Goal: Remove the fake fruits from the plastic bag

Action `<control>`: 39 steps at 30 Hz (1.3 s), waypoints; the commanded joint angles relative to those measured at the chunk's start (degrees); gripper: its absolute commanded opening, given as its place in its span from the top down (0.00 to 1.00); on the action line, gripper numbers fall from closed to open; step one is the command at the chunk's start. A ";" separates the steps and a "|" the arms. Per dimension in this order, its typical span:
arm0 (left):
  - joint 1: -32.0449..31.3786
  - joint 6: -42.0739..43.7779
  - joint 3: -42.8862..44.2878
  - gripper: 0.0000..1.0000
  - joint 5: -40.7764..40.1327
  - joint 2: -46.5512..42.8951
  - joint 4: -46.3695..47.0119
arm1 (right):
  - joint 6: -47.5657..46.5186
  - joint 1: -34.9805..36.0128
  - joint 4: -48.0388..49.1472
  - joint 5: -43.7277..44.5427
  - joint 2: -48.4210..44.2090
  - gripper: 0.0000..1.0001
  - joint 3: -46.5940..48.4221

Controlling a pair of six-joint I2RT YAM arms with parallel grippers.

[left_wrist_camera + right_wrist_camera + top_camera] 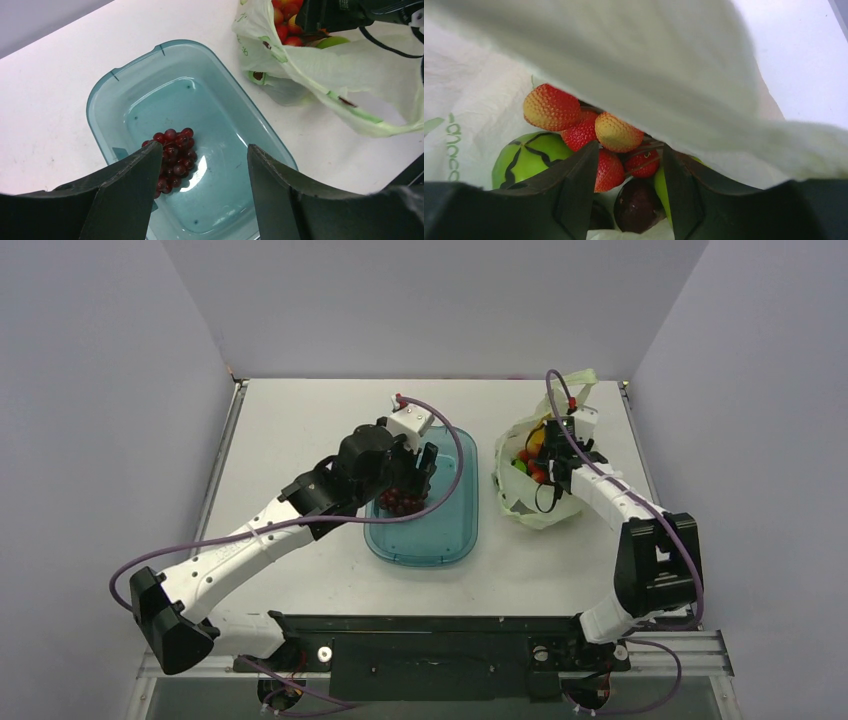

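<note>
The pale-green plastic bag (540, 508) lies at the right of the table, mouth open upward. Fake fruits (530, 462) show inside it. My right gripper (548, 455) reaches into the bag. In the right wrist view it (630, 145) is open, with its jaws on either side of a red strawberry cluster (610, 170) and a dark plum (636, 205). A green striped fruit (524, 155) lies at the left, and the bag wall (649, 60) hangs above. My left gripper (205, 146) is open and empty above the teal tray (100, 95).
A dark maroon grape bunch (175, 155) lies in the tray, also seen from above (403, 500). The tray (425, 545) sits mid-table, just left of the bag. In the left wrist view the bag (350, 75) and the right arm lie beyond the tray.
</note>
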 commanded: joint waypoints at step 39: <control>0.98 6.75 -12.46 0.36 -8.30 -8.64 13.54 | -1.26 0.96 -5.81 -0.61 -19.52 1.00 5.66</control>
